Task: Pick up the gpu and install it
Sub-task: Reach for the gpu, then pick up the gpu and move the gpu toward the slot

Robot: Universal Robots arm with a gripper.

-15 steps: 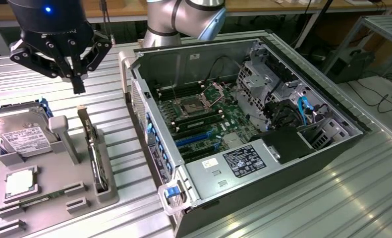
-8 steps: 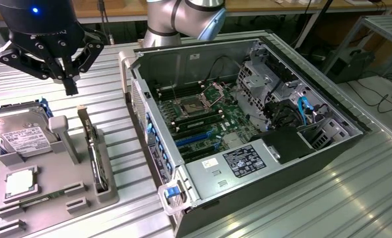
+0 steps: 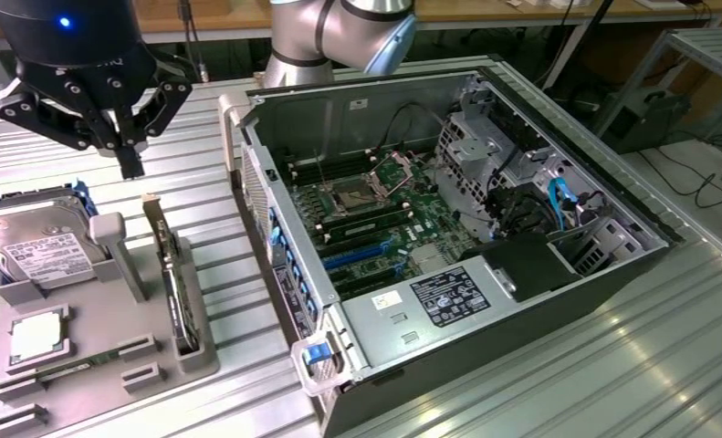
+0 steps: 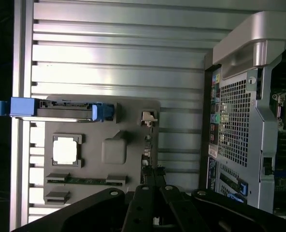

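Closest to you, at the lower left of the exterior view, sits the grey holder tray (image 3: 196,360). It carries a small square silver chip (image 3: 38,333) and, further back, a white-labelled hard drive (image 3: 32,246). Your gpu (image 3: 174,278) stands edge-on in the slot along the tray's right side, pale bracket at the far end, untouched. Beyond that end, in the upper left of the frame, the gripper (image 3: 130,167) hangs above the ribbed table (image 3: 203,155), fingers pressed together on nothing and clear of the card. To the right, the open computer case (image 3: 324,109) lies on its side with the motherboard (image 3: 385,219) exposed. Behind it rises the arm (image 3: 336,36).
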